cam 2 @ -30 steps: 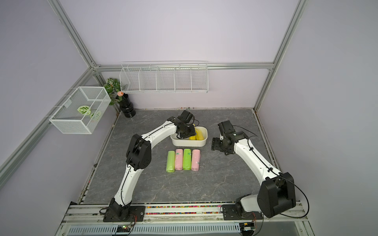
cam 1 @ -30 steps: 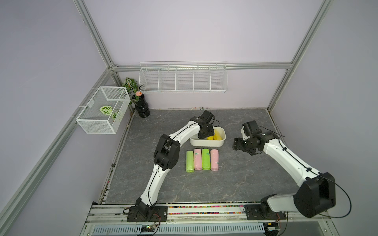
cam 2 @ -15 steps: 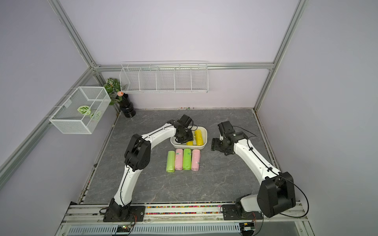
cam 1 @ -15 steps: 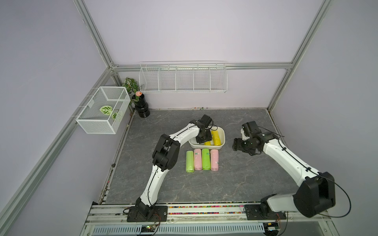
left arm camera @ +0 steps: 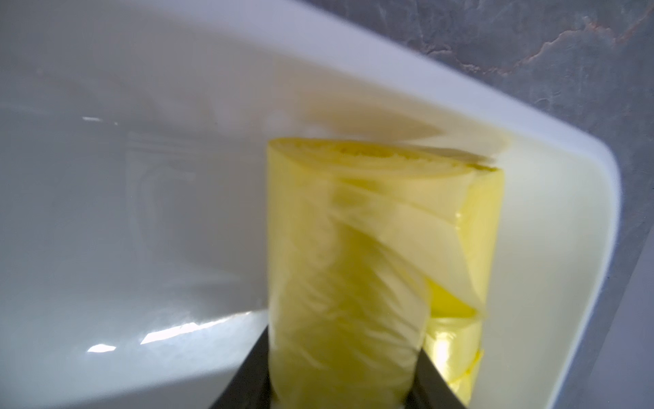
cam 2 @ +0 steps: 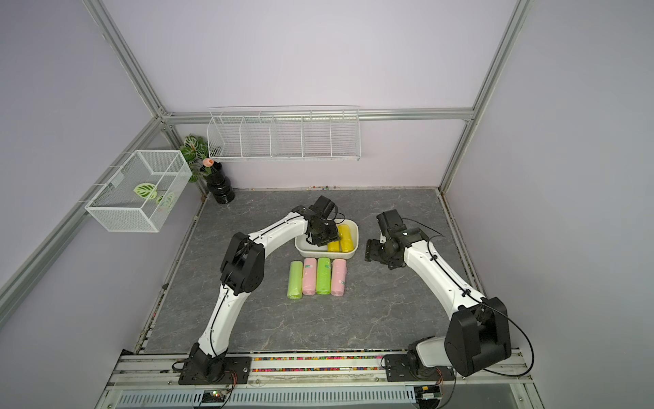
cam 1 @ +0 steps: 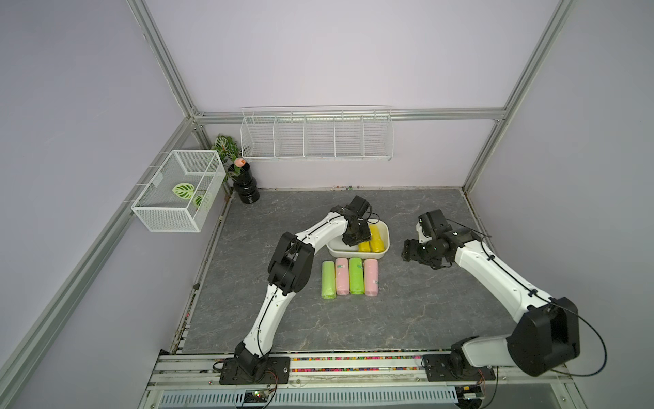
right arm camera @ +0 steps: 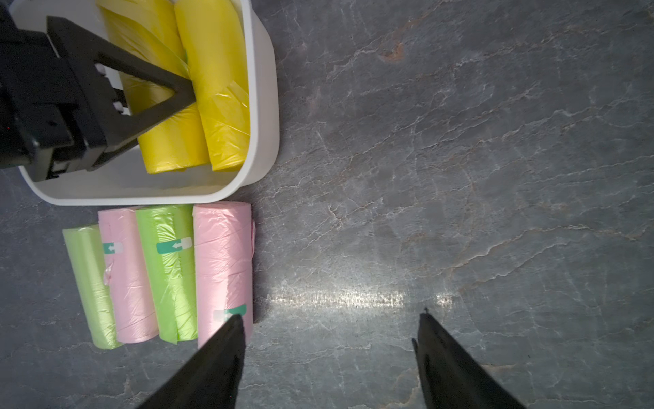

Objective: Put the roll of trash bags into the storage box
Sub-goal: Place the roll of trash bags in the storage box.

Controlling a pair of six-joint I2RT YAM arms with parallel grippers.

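Note:
The storage box (cam 1: 354, 254) (cam 2: 325, 254) is a shallow white tub at mid-table. My left gripper (cam 1: 355, 236) (left arm camera: 341, 343) reaches down into it, shut on a yellow roll of trash bags (left arm camera: 339, 276) (right arm camera: 166, 141), with a black finger pressed against each side of the roll. This roll sits right beside a second yellow roll (right arm camera: 219, 88) (cam 1: 377, 240) that lies along the box's right wall. My right gripper (cam 1: 407, 249) (right arm camera: 331, 315) hovers open over bare table to the right of the box, holding nothing.
A row of rolls lies side by side on the table just in front of the box: green (cam 1: 328, 279), pink (cam 1: 342, 276), green (cam 1: 356, 275) and pink (cam 1: 370, 277). A wire rack (cam 1: 316, 141), a mesh basket (cam 1: 177, 191) and a black vase (cam 1: 244, 184) stand at the back.
My left gripper has come down into the box with the yellow roll, which now sits beside the other yellow roll. The right arm has not moved.

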